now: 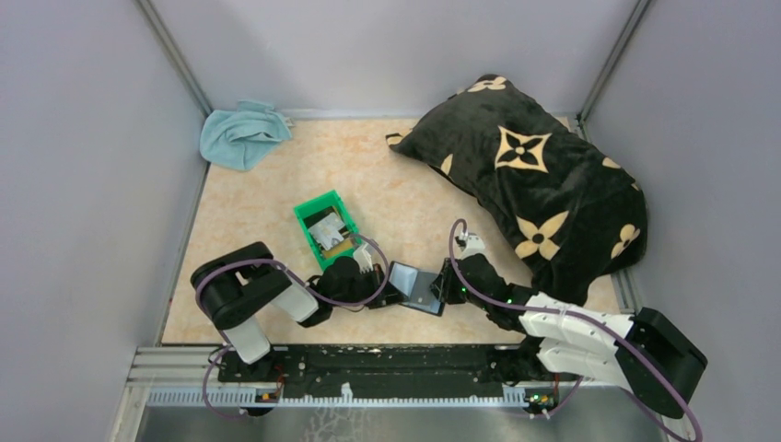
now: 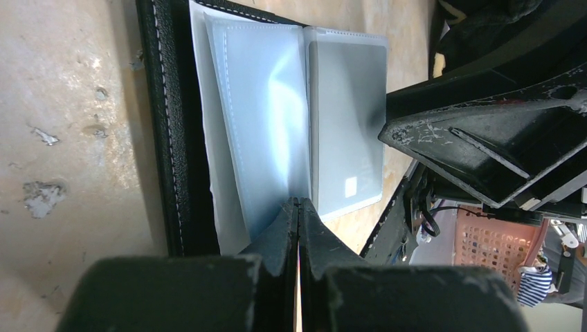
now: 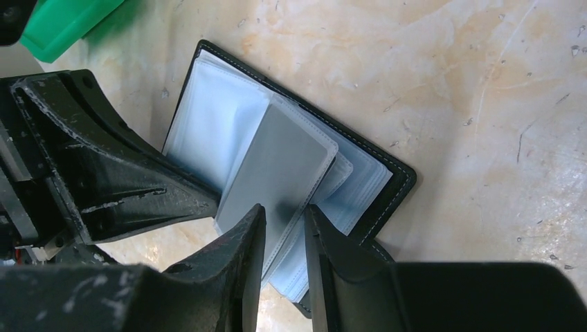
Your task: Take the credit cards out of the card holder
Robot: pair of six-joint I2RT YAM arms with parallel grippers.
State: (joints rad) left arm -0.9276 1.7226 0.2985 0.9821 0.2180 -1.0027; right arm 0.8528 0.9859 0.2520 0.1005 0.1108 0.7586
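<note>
Close to the arm bases, the card holder (image 1: 414, 287) lies open on the bench (image 1: 396, 175), between both arms. On it, the left fingers (image 2: 277, 232) are pressed together, tips against a clear sleeve's edge. The right fingers (image 3: 239, 249) stand apart, straddling the sleeve that holds a pale grey card (image 3: 277, 166). Farther back sits a green bin (image 1: 311, 208), then a black pillow (image 1: 543, 184) and a blue cloth (image 1: 241, 133).

This is looking like a robot lab cell: plain grey walls (image 1: 83, 184) on aluminium posts (image 1: 175, 57) are boxing in a marble-patterned table (image 1: 387, 166), a left arm (image 1: 249, 295) and right arm (image 1: 571, 331) are sitting bolted to a rail (image 1: 368, 364) at its near edge, cables (image 1: 267, 262) looping, and props are lying about: pillow (image 1: 525, 175), cloth (image 1: 241, 133), bin (image 1: 313, 203), card holder (image 1: 414, 287).
</note>
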